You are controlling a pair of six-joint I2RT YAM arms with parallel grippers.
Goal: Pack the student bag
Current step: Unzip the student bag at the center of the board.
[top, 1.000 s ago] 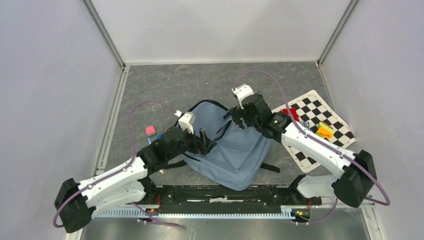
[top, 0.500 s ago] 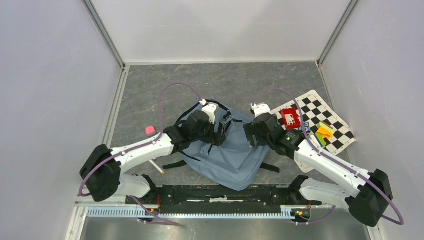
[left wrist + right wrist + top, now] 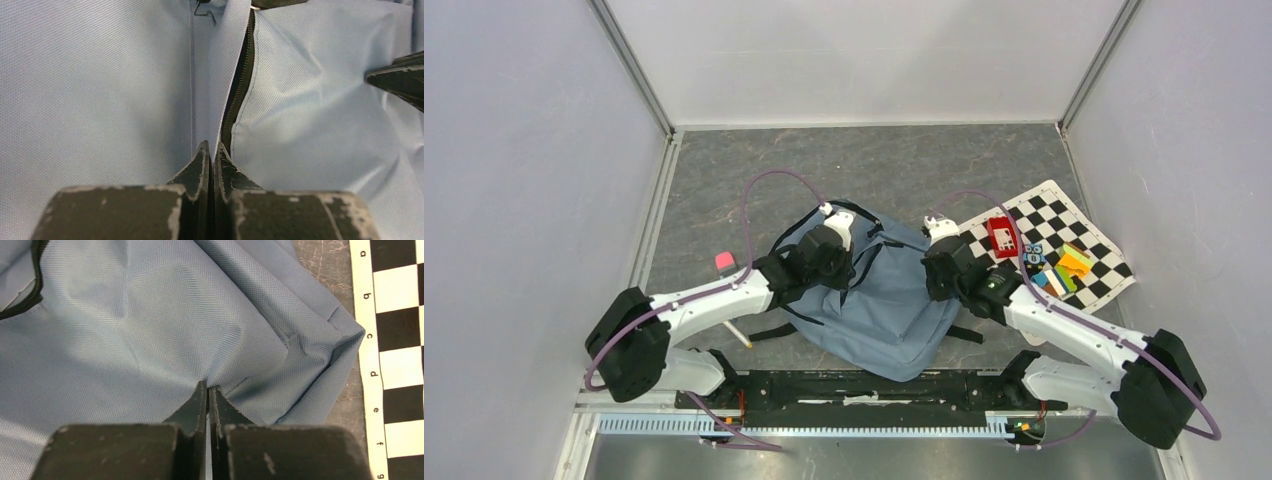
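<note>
Far left on the table point(image 3: 724, 180): a pink eraser point(image 3: 724, 262) and a pale pencil-like stick point(image 3: 737, 335), both around 9 o'clock of the student bag point(image 3: 894, 310) and near its edge. The student bag lies flat mid-table between the two arms, with black straps poking out at 8 and 4 o'clock.

The left gripper point(image 3: 213, 152) sits on the bag's 10 o'clock part. Its jaws are closed tight, pinching the grey-blue flap right beside the black zipper point(image 3: 235, 100). The right gripper point(image 3: 208, 390) is near the bag's 2 o'clock corner, jaws likewise clamped on a pucker of fabric, with creases fanning out from the tips.

Further right, at 2 o'clock of the bag, is a chessboard mat point(image 3: 1079, 215) with a red box point(image 3: 1001, 237) and colourful blocks point(image 3: 1074, 262) on it.

Handling, as a judgement: the bag looks soft, limp and light, probably empty. The thin cloth will fold and drag rather than lift as one piece, so a pinch moves only local fabric. It is neither slippery nor fragile. Best holds are the flap edge or zipper pull to open it, and a seam or corner to counter. Two opposed pinches would spread the mouth.

Views:
- **Top view:** gives the layout and loose items, but the jaws are hidden under the wrists.
- **Left wrist view:** alone shows the zipper teeth; I cannot tell whether it is zipped or parted.
- **Right wrist view:** alone shows the pinched pucker and the bag corner reaching the mat's lettered edge.
</note>
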